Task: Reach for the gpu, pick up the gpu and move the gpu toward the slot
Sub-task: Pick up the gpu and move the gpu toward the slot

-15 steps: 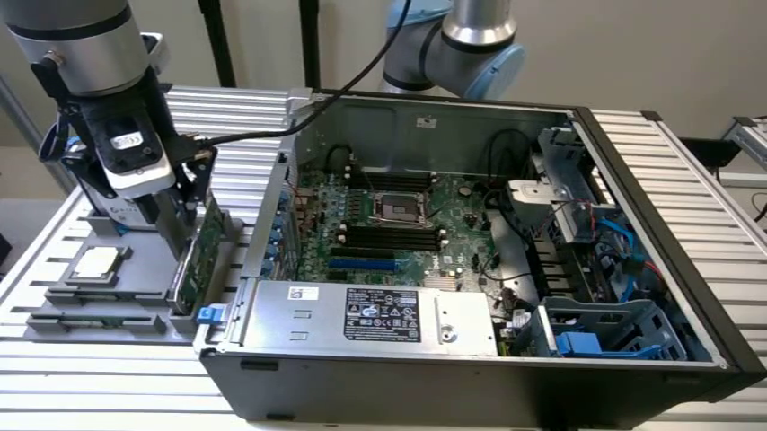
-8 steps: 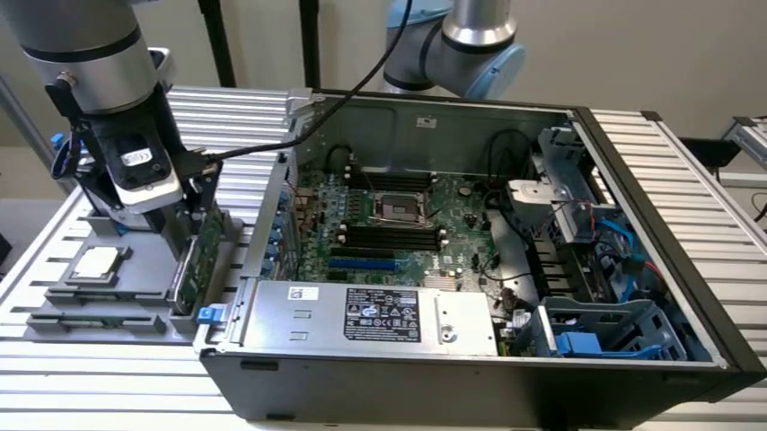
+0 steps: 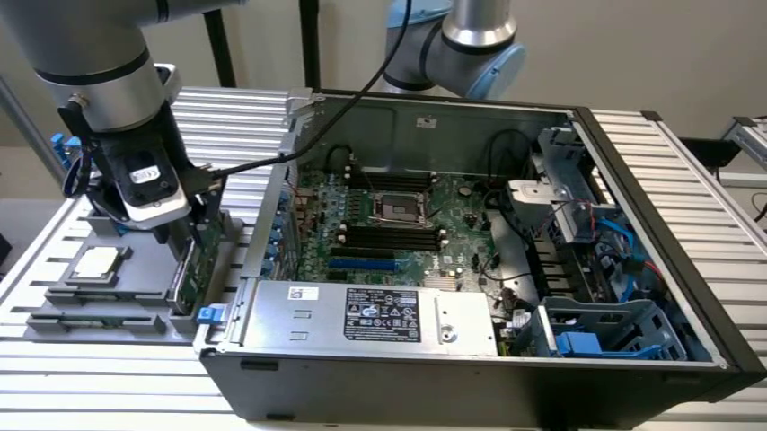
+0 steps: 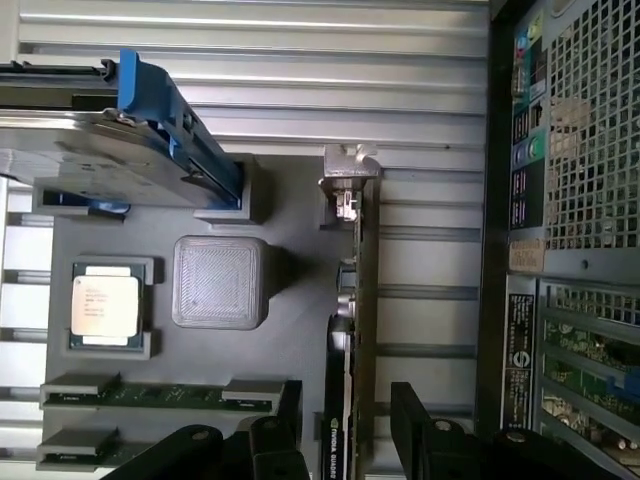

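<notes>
While the slatted table (image 3: pixel 707 189) is carrying the whole setup, the open computer case (image 3: pixel 480 382) is taking up most of it, lying on its side with the motherboard (image 3: pixel 396 224) facing up. The arm (image 3: pixel 102 63) is hanging over the exterior view's left side. Under it, a grey parts tray (image 3: pixel 72 319) is sitting on the table just beside the case's wall.

A hard drive (image 4: pixel 110 150) with blue rails is sitting at one end of the tray. The gpu (image 4: pixel 352 300) is standing on edge in the tray, on the side nearest the case, not lying flat. Its long axis is running parallel to that case wall. The silver bracket (image 4: pixel 350 180) end is pointing toward the hard-drive end of the tray, the other end toward the RAM sticks (image 4: pixel 150 393).

The gripper (image 4: pixel 346 395) is sitting over the card's non-bracket half, released. Its fingers (image 4: pixel 292 400) are straddling the card's top edge with a sliver of gap showing on each side, so they are not clamping it.

The CPU (image 4: pixel 104 305) is sitting in its pocket, well apart from the card, with a square ribbed block (image 4: pixel 220 282) lying between the two.
</notes>
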`<state>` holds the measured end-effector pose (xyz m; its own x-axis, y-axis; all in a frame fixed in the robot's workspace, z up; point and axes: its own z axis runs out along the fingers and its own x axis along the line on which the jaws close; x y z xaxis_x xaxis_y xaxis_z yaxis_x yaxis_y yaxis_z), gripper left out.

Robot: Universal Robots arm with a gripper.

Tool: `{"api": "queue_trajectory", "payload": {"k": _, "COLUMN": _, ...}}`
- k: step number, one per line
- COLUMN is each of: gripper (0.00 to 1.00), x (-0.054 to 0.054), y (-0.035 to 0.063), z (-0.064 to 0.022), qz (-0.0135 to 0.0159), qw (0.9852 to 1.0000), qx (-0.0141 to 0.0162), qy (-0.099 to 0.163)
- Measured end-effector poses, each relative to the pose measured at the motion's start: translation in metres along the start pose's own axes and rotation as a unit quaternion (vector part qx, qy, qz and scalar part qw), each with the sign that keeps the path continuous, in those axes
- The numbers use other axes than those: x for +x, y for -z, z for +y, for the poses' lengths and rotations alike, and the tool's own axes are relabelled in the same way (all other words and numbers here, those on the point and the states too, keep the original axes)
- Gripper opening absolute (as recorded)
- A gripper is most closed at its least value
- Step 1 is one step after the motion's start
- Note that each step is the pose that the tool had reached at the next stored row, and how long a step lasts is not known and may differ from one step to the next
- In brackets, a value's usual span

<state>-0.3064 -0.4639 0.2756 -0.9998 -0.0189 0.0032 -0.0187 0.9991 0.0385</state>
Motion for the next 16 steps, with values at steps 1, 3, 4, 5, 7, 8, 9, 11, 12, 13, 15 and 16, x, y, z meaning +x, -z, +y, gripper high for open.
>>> {"api": "queue_trajectory", "payload": {"k": 1, "gripper": 0.48, "x": 0.000, "y": -0.0019, "z": -0.0001, "qz": 0.0000, "qw": 1.0000, "qx": 0.0000, "qy": 0.000}}
{"api": "queue_trajectory", "payload": {"k": 3, "gripper": 0.48, "x": 0.000, "y": -0.0056, "z": -0.0004, "qz": 0.0000, "qw": 1.0000, "qx": 0.0000, "qy": 0.000}}
{"api": "queue_trajectory", "payload": {"k": 4, "gripper": 0.48, "x": 0.000, "y": -0.0073, "z": -0.0005, "qz": -0.0001, "qw": 1.0000, "qx": -0.0001, "qy": 0.000}}
{"api": "queue_trajectory", "payload": {"k": 5, "gripper": 0.48, "x": 0.000, "y": -0.0091, "z": -0.0006, "qz": 0.0000, "qw": 1.0000, "qx": -0.0001, "qy": 0.000}}
{"api": "queue_trajectory", "payload": {"k": 7, "gripper": 0.48, "x": 0.000, "y": -0.0128, "z": -0.0008, "qz": 0.0000, "qw": 1.0000, "qx": -0.0001, "qy": 0.000}}
{"api": "queue_trajectory", "payload": {"k": 8, "gripper": 0.48, "x": 0.000, "y": -0.0147, "z": -0.0008, "qz": 0.0000, "qw": 1.0000, "qx": -0.0001, "qy": 0.000}}
{"api": "queue_trajectory", "payload": {"k": 9, "gripper": 0.48, "x": 0.000, "y": -0.0165, "z": -0.0009, "qz": 0.0000, "qw": 1.0000, "qx": -0.0001, "qy": 0.000}}
{"api": "queue_trajectory", "payload": {"k": 11, "gripper": 0.48, "x": 0.000, "y": -0.0201, "z": -0.0011, "qz": -0.0001, "qw": 1.0000, "qx": -0.0001, "qy": 0.000}}
{"api": "queue_trajectory", "payload": {"k": 12, "gripper": 0.48, "x": 0.001, "y": -0.0219, "z": -0.0011, "qz": 0.0000, "qw": 1.0000, "qx": 0.0000, "qy": 0.000}}
{"api": "queue_trajectory", "payload": {"k": 13, "gripper": 0.48, "x": 0.001, "y": -0.0236, "z": -0.0011, "qz": 0.0000, "qw": 1.0000, "qx": 0.0000, "qy": 0.000}}
{"api": "queue_trajectory", "payload": {"k": 15, "gripper": 0.48, "x": 0.003, "y": -0.0273, "z": -0.0013, "qz": -0.0001, "qw": 1.0000, "qx": 0.0000, "qy": 0.000}}
{"api": "queue_trajectory", "payload": {"k": 16, "gripper": 0.48, "x": 0.003, "y": -0.0291, "z": -0.0013, "qz": -0.0002, "qw": 1.0000, "qx": -0.0001, "qy": 0.000}}
